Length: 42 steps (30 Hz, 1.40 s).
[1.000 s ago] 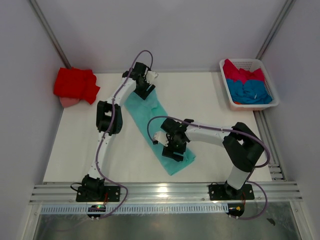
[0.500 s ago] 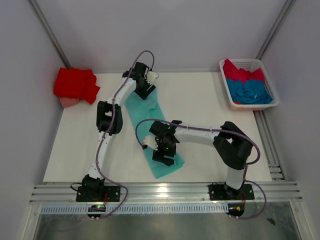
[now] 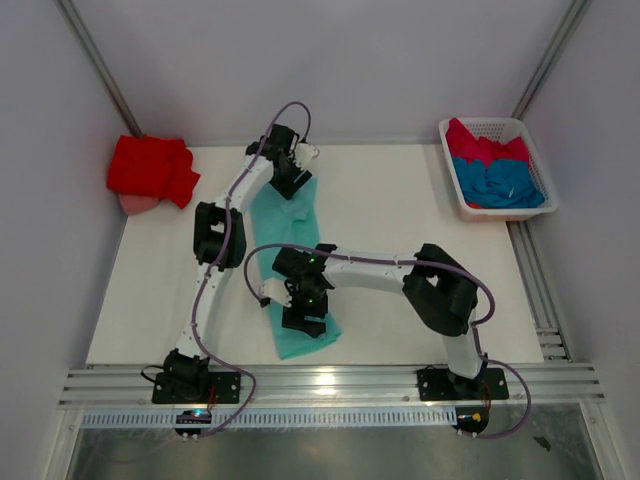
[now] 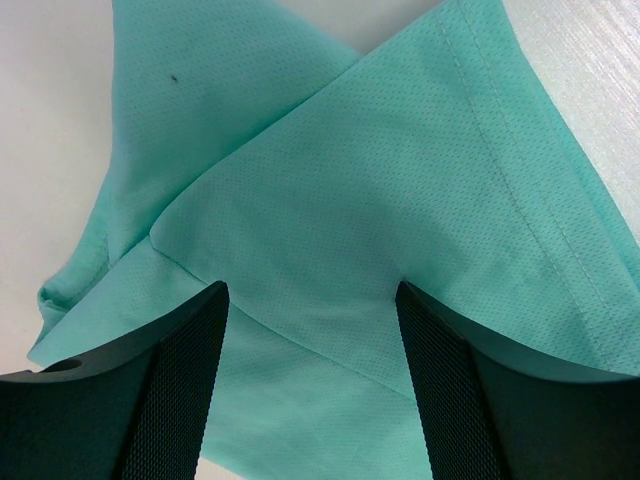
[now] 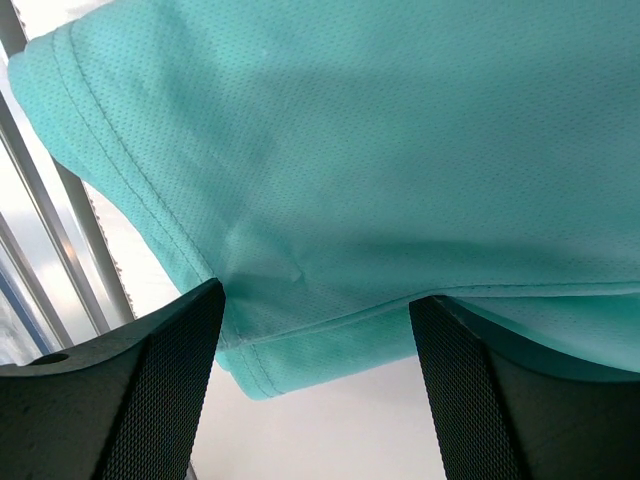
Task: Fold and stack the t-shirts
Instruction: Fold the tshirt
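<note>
A mint-teal t-shirt (image 3: 288, 226), folded into a long strip, runs from the far middle of the table toward the near edge. My left gripper (image 3: 292, 182) stands on its far end, jaws open, with folded layers of the cloth (image 4: 350, 150) flat beneath them. My right gripper (image 3: 305, 322) is on the near end, also open, the hemmed corner (image 5: 400, 150) lying under its fingers. A bright red t-shirt (image 3: 150, 168) sits folded at the far left. Crimson-pink (image 3: 485, 148) and blue (image 3: 505, 183) t-shirts lie in the basket.
The white slatted basket (image 3: 481, 123) stands at the far right corner. A pink patch (image 3: 135, 204) shows under the red shirt. Aluminium rails (image 3: 330, 385) run along the near table edge, close to the shirt's near end, and show as rails (image 5: 50, 230) beside the hem.
My right gripper has swept left along the near side, dragging the teal shirt's near end with it, so the strip now lies straighter. The left gripper has stayed on the far end.
</note>
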Tool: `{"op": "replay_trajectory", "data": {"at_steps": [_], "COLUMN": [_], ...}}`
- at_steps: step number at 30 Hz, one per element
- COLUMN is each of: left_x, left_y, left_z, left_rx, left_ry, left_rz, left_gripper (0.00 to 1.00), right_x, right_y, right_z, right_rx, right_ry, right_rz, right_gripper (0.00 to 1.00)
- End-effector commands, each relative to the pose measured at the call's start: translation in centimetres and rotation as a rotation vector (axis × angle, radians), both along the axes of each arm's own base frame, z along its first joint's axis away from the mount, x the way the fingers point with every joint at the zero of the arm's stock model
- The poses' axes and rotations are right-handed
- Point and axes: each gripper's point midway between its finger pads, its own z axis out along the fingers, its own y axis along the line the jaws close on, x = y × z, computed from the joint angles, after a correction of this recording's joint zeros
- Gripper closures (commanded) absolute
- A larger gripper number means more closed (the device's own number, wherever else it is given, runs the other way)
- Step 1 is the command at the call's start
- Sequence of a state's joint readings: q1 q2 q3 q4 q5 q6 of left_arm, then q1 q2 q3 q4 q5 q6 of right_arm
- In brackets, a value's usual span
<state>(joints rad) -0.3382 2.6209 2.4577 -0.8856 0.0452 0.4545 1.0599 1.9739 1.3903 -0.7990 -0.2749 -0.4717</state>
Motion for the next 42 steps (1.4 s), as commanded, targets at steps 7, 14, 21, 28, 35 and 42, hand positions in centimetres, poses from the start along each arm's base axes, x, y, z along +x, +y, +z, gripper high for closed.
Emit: {"op": "replay_trajectory", "data": {"at_steps": [7,14,21,28,35,42], "left_x": [-2.7,-3.1,-3.4,-3.5,-3.6,-3.6], "left_y": [0.4,0.4,0.5,0.4,0.1,0.1], "left_z": [-3.7,-3.9,-4.1,-3.8,-3.8,-3.6], "left_rx": [0.048,0.046,0.046,0.038,0.025,0.017], "left_ry": [0.124,0.138,0.153,0.151,0.156,0.156], "left_rz": [-0.028,-0.03,-0.029,-0.025,-0.018,-0.013], "left_gripper": [0.29,0.29,0.3,0.29,0.3,0.3], "right_x": [-2.1,-3.1,-3.0,-2.9,-3.2,-3.6], "right_y": [4.8,7.2,8.4,8.3,9.0,10.0], "right_z": [-0.7,-1.0,-1.4,-1.6,0.2,0.9], "right_rx": [0.061,0.086,0.095,0.091,0.122,0.146], "right_ry": [0.057,0.08,0.077,0.064,0.085,0.078], "right_rz": [0.105,0.156,0.17,0.172,0.157,0.17], "right_gripper": [0.21,0.22,0.21,0.22,0.21,0.22]}}
